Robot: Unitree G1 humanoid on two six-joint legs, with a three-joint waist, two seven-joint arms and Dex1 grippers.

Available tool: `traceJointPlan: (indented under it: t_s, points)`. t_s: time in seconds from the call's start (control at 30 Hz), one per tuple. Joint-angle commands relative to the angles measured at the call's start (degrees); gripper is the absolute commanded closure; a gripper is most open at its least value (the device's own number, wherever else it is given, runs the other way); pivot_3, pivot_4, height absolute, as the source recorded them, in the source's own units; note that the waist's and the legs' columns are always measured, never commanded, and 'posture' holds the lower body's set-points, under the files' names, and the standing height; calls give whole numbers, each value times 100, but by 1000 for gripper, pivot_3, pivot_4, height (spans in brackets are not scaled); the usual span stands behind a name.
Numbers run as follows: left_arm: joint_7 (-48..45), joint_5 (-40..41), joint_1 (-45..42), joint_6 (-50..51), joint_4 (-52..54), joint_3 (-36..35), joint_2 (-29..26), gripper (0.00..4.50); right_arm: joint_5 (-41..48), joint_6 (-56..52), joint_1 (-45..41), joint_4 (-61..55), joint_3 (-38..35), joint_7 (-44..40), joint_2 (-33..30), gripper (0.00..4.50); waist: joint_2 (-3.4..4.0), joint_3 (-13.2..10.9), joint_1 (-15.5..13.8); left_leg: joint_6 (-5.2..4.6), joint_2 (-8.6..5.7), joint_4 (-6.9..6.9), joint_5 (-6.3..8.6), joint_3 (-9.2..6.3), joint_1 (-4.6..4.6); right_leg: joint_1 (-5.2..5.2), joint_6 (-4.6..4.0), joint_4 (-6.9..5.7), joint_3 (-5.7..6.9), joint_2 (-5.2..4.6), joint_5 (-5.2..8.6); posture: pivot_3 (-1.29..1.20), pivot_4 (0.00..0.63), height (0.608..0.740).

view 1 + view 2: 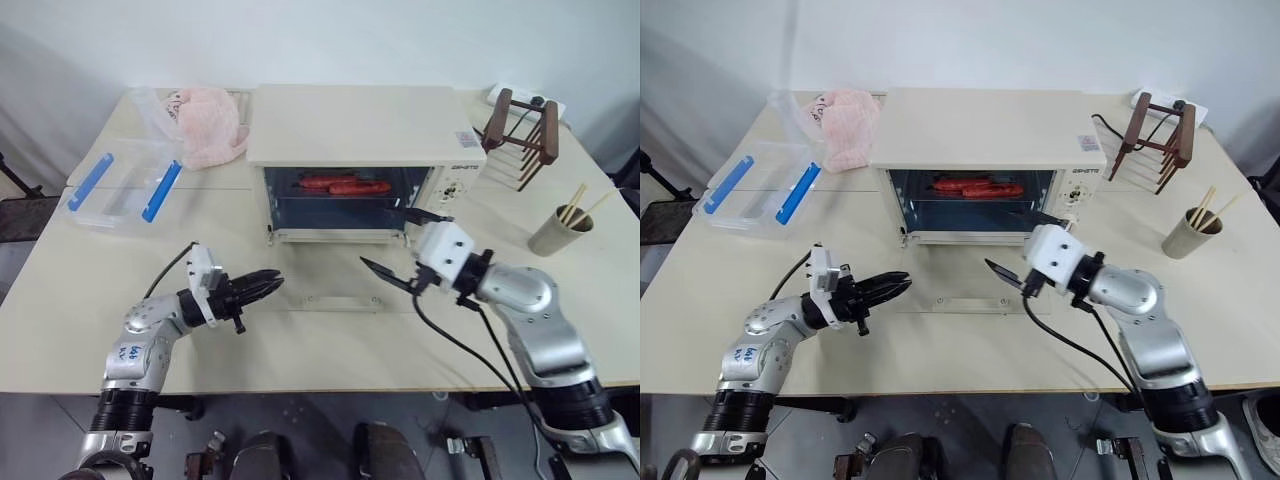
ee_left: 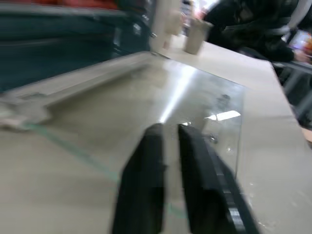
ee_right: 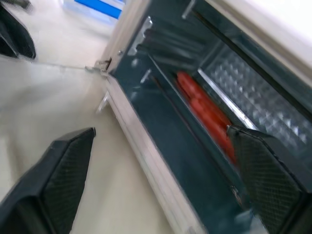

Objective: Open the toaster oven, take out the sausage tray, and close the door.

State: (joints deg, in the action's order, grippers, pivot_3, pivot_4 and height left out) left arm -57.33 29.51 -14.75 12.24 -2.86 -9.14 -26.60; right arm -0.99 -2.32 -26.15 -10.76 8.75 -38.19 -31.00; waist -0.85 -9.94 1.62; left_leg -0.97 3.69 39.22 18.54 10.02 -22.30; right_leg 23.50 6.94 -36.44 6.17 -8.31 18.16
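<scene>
The cream toaster oven [image 1: 365, 125] stands at the back middle of the table. Its glass door [image 1: 330, 268] lies folded down flat on the tabletop, bar handle [image 1: 335, 301] nearest me. Inside, two reddish sausages [image 1: 345, 185] lie on the sausage tray [image 1: 345, 193], which is mostly hidden in the dark cavity. My left gripper [image 1: 275, 283] hovers at the door's left front corner, fingers [image 2: 151, 161] a narrow gap apart with nothing between them. My right gripper [image 1: 405, 240] is wide open and empty in front of the right half of the opening, pointing at the sausages [image 3: 204, 109].
A clear plastic box with blue clips [image 1: 120, 185] and a pink cloth [image 1: 210, 125] lie at the back left. A wooden rack [image 1: 525, 135] and a cup of chopsticks [image 1: 560, 230] stand to the right of the oven. The table's front edge is close below both arms.
</scene>
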Motion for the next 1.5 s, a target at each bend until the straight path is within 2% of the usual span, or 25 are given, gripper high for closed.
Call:
traceJointPlan:
  t_s: [0.03, 0.2, 0.33, 0.47, 0.7, 1.1, 1.3, 1.5]
  points:
    - [279, 380, 303, 87, 598, -502, -75, 2588, -916, 556, -534, 507, 404, 543, 214, 0, 0, 0, 16, 0, 0, 0, 0, 2, 0, 0, 0, 1, 0, -1, 0, 0, 150, 740]
    - [621, 553, 755, 122, 1055, -837, -34, 1152, -2032, 1172, -1241, 1460, 867, 1328, 455, 0, 3, -1, 21, 1, 2, -2, 0, 0, -1, 5, 0, -6, 2, -1, 0, 0, 150, 740]
    - [858, 602, 944, 126, 1285, -881, 43, 1152, -2743, 1182, -1740, 2323, 1069, 1875, 544, 0, 3, -1, 16, 1, 3, -1, -1, 2, -1, 4, 0, -6, 1, -8, 0, 0, 150, 740]
    - [958, 627, 1029, 140, 1412, -850, 81, 1115, -2917, 1345, -1906, 2652, 1116, 2016, 543, 1177, 3, -1, 32, 0, 3, -3, -2, 1, -2, 4, 0, -7, 3, -8, 0, 0, 150, 740]
    - [1014, 678, 1114, 121, 1463, -875, 86, 1115, -3126, 1363, -2001, 2974, 1197, 1936, 603, 3625, 4, -2, 100, 1, 3, -6, -3, 2, -2, 5, 0, -6, 4, -1, 0, 0, 150, 740]
    - [1038, 697, 1160, 48, 1470, -860, 98, 1115, -3208, 1287, -2301, 3045, 1113, 2141, 835, 3625, 7, -4, 167, 2, 5, -9, -3, 1, -2, 7, -1, -6, 3, -1, 0, 0, 150, 740]
    - [1016, 721, 1216, 10, 1435, -948, 72, 1115, -2838, 1590, -1812, 2641, 1140, 1497, 628, 3625, 9, -5, 163, 2, 6, -11, -3, 1, -3, 8, -1, -6, 2, -1, 0, 0, 150, 740]
    - [1053, 723, 1211, 16, 1456, -943, 98, 1115, -2869, 1393, -1711, 2419, 974, 1637, 650, 3625, 9, -5, 160, 2, 5, -11, -3, 2, -3, 8, -1, -5, 2, -2, 0, 0, 150, 740]
